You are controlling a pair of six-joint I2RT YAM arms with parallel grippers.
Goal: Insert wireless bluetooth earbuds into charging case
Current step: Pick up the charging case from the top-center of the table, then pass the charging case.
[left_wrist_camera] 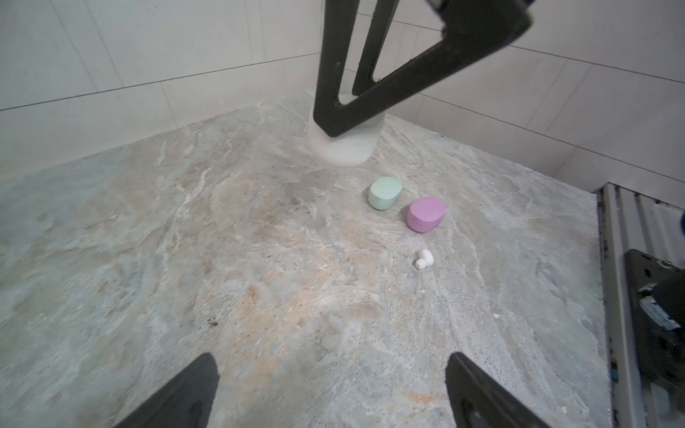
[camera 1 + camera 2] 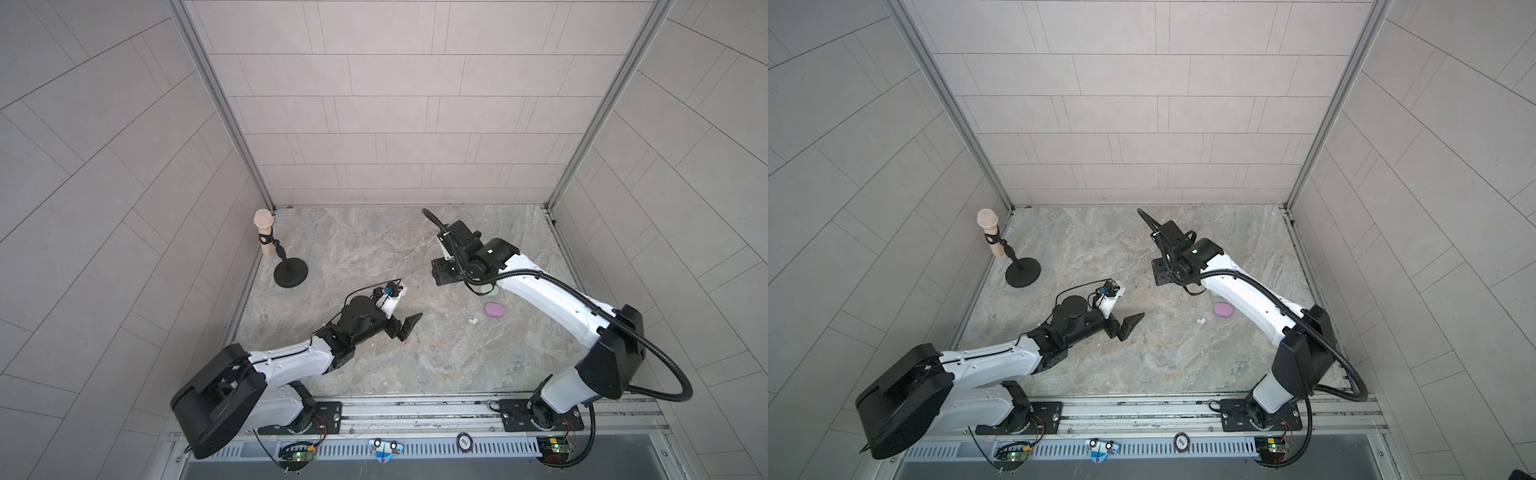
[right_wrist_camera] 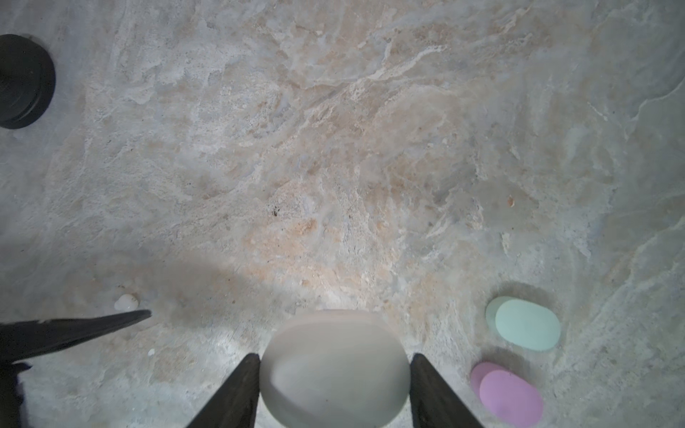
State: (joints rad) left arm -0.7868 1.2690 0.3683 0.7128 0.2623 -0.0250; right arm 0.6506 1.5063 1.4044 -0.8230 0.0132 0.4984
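Note:
My right gripper point(image 3: 333, 355) is shut on a white charging case point(image 3: 333, 374), one finger on each side; its lid is closed. The left wrist view shows this white case point(image 1: 343, 148) low over the table between the right fingers point(image 1: 407, 74). A mint-green case point(image 1: 384, 192) and a lilac case point(image 1: 425, 214) lie closed beside it. A small white earbud point(image 1: 423, 258) lies on the table near the lilac case point(image 2: 494, 309). My left gripper point(image 1: 331, 357) is open and empty, hovering left of the earbud point(image 2: 472, 321). In both top views the right arm hides the white case.
A beige microphone point(image 2: 264, 232) on a black round stand point(image 2: 291, 272) sits at the far left corner. Tiled walls close three sides. A metal rail point(image 2: 415, 411) runs along the front edge. The right arm partly covers the green case point(image 2: 492, 294).

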